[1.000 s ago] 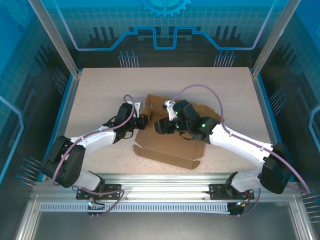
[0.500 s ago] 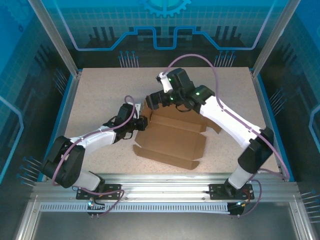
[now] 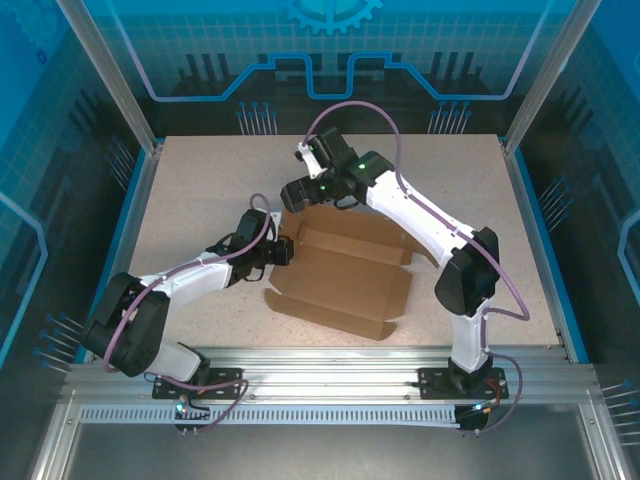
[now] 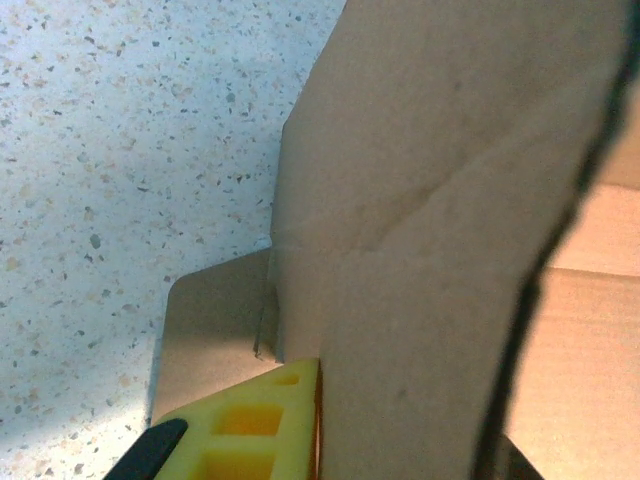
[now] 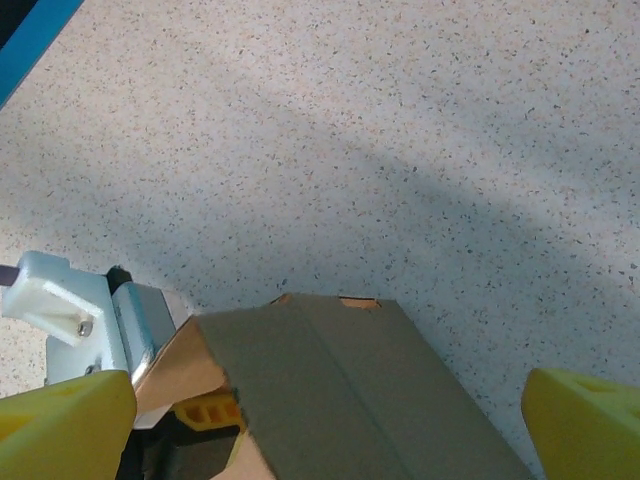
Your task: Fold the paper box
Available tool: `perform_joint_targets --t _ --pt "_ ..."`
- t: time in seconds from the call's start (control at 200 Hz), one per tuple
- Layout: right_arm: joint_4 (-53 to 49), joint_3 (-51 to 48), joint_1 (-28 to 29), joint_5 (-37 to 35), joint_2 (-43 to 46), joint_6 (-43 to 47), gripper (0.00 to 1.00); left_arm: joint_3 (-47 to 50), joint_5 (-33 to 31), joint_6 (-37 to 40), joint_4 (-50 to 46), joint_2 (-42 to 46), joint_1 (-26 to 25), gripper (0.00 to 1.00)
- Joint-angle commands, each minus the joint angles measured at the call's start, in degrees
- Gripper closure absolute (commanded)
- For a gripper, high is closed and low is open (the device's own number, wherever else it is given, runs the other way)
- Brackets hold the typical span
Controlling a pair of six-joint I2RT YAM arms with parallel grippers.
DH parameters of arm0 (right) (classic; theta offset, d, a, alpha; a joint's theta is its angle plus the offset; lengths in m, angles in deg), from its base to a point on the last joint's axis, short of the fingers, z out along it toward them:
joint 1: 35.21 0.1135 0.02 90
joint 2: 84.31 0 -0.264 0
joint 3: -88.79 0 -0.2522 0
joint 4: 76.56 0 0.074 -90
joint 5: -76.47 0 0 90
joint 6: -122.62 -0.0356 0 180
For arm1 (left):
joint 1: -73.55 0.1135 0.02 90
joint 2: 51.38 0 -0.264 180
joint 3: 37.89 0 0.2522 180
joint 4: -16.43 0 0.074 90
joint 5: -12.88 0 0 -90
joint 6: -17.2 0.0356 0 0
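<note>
- The left gripper [image 3: 279,250] is clamped on the left side flap [image 4: 420,200] of the plain brown cardboard paper box [image 3: 350,285]; in the left wrist view this flap stands upright against the yellow finger pad [image 4: 250,435], and the other finger is mostly hidden behind the cardboard.
- The right gripper [image 3: 296,193] hangs above the far left corner of the box with its fingers wide apart and holding nothing; in the right wrist view a raised cardboard panel lies below, between the two yellow tips.
- The box lies open in the middle of the pale speckled table [image 3: 200,190], its wide base flat, touching the left gripper and just under the right one.
- The step in hand, I think, is to raise and join the walls at this far left corner.
- To do it well, the left gripper should hold the flap steady and upright, without pulling the base off the table; the right one should come down slowly and close on the far panel near its crease, not on the free edge; thin cardboard can buckle or slip, so the push should follow the scored line.
</note>
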Motion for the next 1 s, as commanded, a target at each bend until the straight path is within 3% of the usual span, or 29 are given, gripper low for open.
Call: perform_joint_targets --t 0.0,0.32,0.66,0.991 --pt "-2.9 3.3 -0.4 -0.8 -2.0 1.2 0.0 -0.8 0.2 0.9 -5.3 -0.6 -0.8 0.88" --pt "-0.9 3.1 -0.6 3.7 -3.5 1.4 0.01 -1.9 0.1 1.2 -6.7 -0.3 -0.8 0.88" --pt "8.8 -7.2 -3.6 12.8 4.2 -1.0 0.27 -3.7 0.4 1.9 -9.3 1.1 -0.8 0.88" --pt "16.3 -15.9 -7.0 22.6 10.5 -2.4 0.45 -6.3 1.5 2.9 -11.0 0.0 -0.9 0.89"
